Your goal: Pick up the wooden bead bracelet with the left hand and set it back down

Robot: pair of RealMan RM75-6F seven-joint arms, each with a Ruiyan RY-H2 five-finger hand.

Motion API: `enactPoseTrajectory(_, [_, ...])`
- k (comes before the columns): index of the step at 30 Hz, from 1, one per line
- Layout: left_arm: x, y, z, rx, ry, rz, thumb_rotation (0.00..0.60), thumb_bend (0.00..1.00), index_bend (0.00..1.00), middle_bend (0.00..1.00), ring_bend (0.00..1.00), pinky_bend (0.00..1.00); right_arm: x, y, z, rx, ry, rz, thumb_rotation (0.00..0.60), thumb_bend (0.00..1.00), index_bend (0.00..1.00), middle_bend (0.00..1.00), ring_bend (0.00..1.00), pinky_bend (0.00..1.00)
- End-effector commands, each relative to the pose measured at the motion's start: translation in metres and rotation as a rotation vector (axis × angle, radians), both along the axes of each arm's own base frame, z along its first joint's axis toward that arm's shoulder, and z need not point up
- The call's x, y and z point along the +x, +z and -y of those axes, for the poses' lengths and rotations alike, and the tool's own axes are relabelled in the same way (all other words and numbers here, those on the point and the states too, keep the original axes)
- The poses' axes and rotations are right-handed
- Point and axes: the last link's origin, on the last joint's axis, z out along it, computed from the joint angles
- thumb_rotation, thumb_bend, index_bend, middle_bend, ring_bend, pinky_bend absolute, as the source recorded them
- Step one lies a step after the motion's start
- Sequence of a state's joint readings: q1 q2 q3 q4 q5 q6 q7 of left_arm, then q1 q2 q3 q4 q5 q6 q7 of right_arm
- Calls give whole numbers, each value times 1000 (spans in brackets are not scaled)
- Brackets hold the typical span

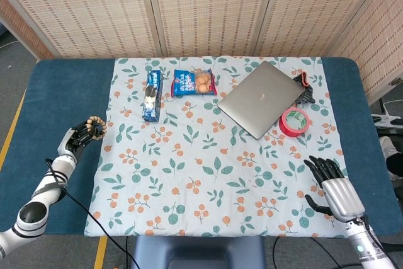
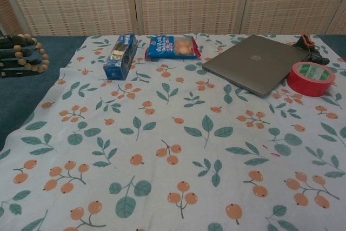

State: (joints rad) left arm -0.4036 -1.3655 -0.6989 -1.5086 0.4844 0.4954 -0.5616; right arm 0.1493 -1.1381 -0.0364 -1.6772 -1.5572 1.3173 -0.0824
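Note:
The wooden bead bracelet [image 1: 96,126] is a loop of tan beads held in my left hand [image 1: 80,137], over the blue table just left of the floral cloth. In the chest view the bracelet [image 2: 33,53] hangs around the dark fingers [image 2: 13,58] at the far left edge, raised above the table. My right hand [image 1: 334,187] hovers over the front right corner of the cloth, fingers spread and holding nothing; the chest view does not show it.
A floral cloth [image 1: 214,155] covers most of the blue table [image 1: 56,92]. At the back stand a blue box [image 1: 152,94], a snack bag [image 1: 194,82], a grey laptop [image 1: 261,98], red tape [image 1: 295,121] and a dark clip [image 1: 305,87].

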Motion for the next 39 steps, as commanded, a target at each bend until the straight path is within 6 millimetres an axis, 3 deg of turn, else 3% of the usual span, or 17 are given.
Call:
enactPoseTrajectory(1, [-4, 0, 0, 10, 8, 23, 600, 455, 491, 673, 417, 267, 0, 0, 0, 0, -1, 1, 518, 313, 0, 0, 0, 0])
enactPoseTrajectory(11, [-5, -1, 3, 15, -30, 17, 600, 379, 433, 611, 354, 229, 0, -1, 0, 9, -2, 1, 517, 314, 0, 0, 0, 0])
enactPoseTrajectory(16, [-5, -5, 5, 3, -33, 36, 418, 413, 582, 609, 330, 194, 0, -2, 0, 12, -1, 1, 517, 314, 0, 0, 0, 0])
enactPoseTrajectory(20, [-5, -7, 5, 6, -31, 42, 296, 425, 633, 611, 319, 152, 0, -1, 0, 14, -2, 0, 518, 314, 0, 0, 0, 0])
enactPoseTrajectory(30, [-2, -8, 5, 11, -51, 43, 184, 524, 642, 611, 309, 138, 0, -1, 0, 9, 0, -4, 517, 313, 0, 0, 0, 0])
enactPoseTrajectory(35, [0, -8, 5, 4, -60, 48, 181, 547, 646, 612, 308, 137, 0, -1, 0, 4, 0, -8, 518, 314, 0, 0, 0, 0])
enactPoseTrajectory(39, [0, -9, 5, -5, -70, 38, 181, 484, 644, 611, 307, 138, 0, -2, 0, 9, -1, -9, 516, 313, 0, 0, 0, 0])
